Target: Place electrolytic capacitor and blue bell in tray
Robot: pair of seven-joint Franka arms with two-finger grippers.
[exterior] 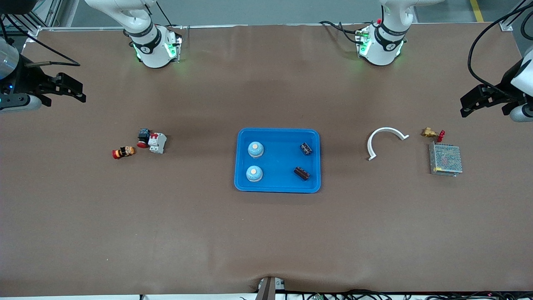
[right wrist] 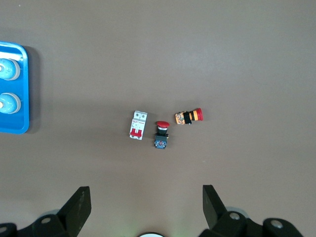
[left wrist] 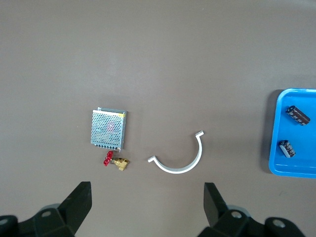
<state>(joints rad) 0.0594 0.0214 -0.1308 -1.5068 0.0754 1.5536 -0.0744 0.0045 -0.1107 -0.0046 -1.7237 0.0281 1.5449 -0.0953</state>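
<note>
The bright-blue tray lies mid-table. In it sit two blue bells toward the right arm's end, and two dark electrolytic capacitors toward the left arm's end. The capacitors and the tray's edge show in the left wrist view; the bells and tray rim show in the right wrist view. My left gripper is open and empty, up at the left arm's end. My right gripper is open and empty, up at the right arm's end.
Near the left arm's end lie a white curved handle, a brass valve with a red handle and a metal mesh power supply. Near the right arm's end lie a white circuit breaker, a red push button and an orange-red button.
</note>
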